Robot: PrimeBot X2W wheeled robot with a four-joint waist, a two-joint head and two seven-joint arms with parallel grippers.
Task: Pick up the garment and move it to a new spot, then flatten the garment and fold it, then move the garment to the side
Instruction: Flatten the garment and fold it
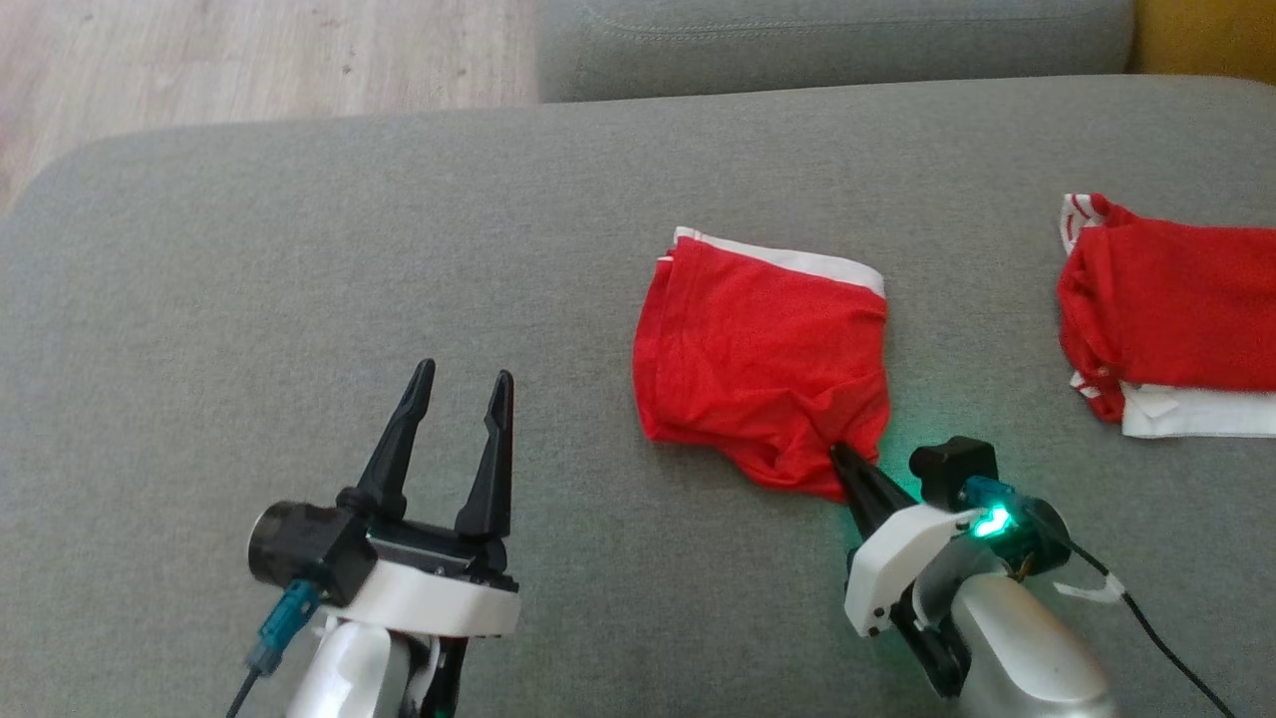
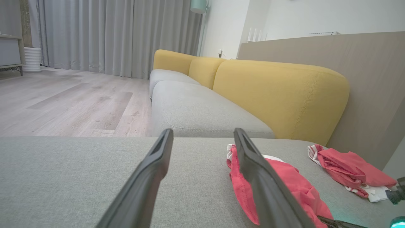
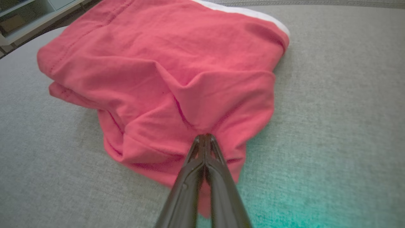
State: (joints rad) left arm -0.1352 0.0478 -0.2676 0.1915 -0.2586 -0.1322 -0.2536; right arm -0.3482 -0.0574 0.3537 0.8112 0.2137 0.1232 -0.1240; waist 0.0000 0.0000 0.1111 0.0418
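**Head view.** Noted a red folded fabric garment with a white band point(image 1: 763, 359) lying right of centre on the grey fabric sofa cushion point(image 1: 299, 249), well in from the front edge and roughly square as folded, with no marked long axis. Noted the right gripper point(image 1: 839, 454) at the garment's near right corner, fingers pressed together on a pinch of cloth. Noted the left gripper point(image 1: 465, 371) toward the front left, fingers spread, touching no cloth, with the garment off to its right. Recorded a second red-and-white garment point(image 1: 1166, 309) at the cushion's right edge, well apart.

**Left wrist view.** Confirmed fingers apart over bare cushion.

**Right wrist view.** Confirmed tips closed on puckered cloth, with the bulk of the garment straight ahead of the jaws and the white band at the far edge. Judged the right arm nearer and best placed for the carry. Expect drape and unfolding from a single-corner hold.
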